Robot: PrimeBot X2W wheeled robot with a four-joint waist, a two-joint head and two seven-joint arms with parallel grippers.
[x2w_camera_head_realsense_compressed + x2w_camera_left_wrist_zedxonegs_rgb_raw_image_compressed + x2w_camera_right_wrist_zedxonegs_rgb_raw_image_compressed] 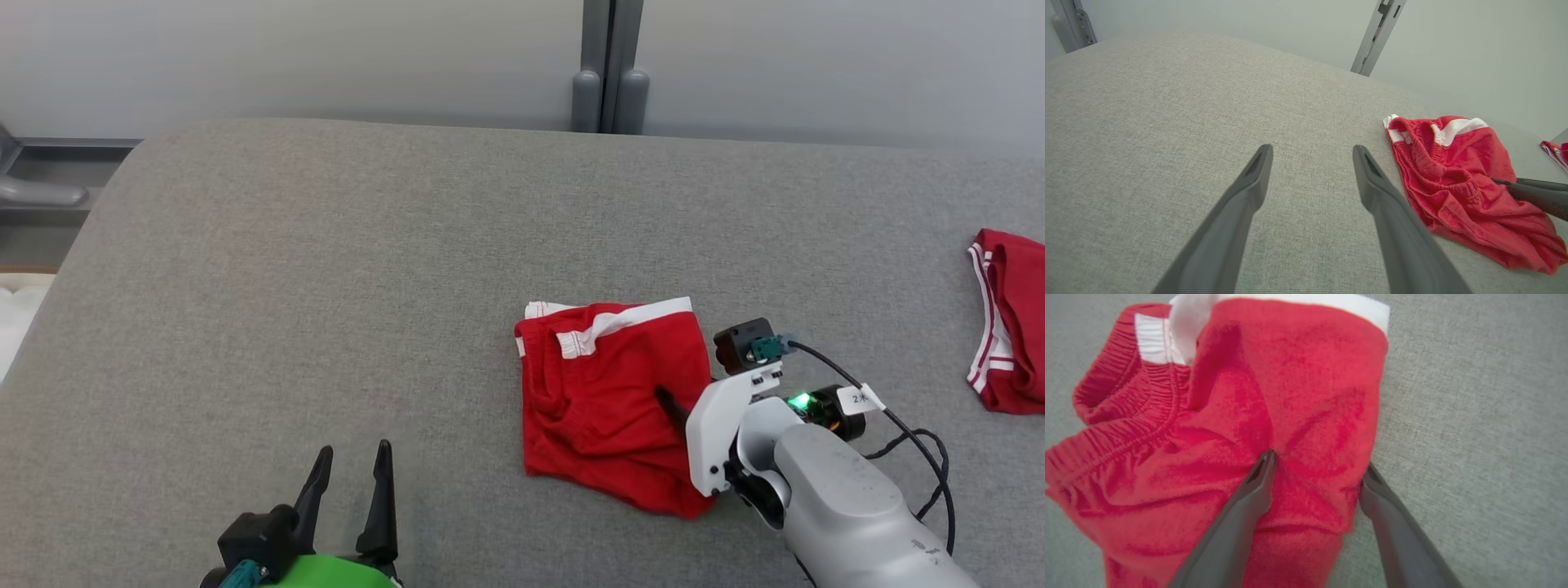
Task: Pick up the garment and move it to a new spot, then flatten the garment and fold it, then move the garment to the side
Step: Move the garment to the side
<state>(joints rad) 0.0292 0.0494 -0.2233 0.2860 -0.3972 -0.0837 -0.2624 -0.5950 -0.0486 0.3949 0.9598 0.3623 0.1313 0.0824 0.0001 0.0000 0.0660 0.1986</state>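
Observation:
The garment (608,400) is a pair of red shorts with white trim, lying crumpled on the grey padded surface (326,269). My right gripper (682,390) is down on its right side, open. In the right wrist view the right gripper (1316,467) has one finger pressed into the red cloth (1290,396) and the other at the cloth's right edge, with a ridge of fabric between them. My left gripper (355,449) stands open at the lower left, well clear of the garment. The left wrist view shows the left gripper (1312,149) with nothing in it and the garment (1453,179) off to its right.
A second red garment with white stripes (1008,327) lies at the surface's right edge. A black cable (914,441) loops beside my right wrist. A pale wall with a grey post (608,65) stands behind the surface. Bare grey surface stretches to the left and behind the garment.

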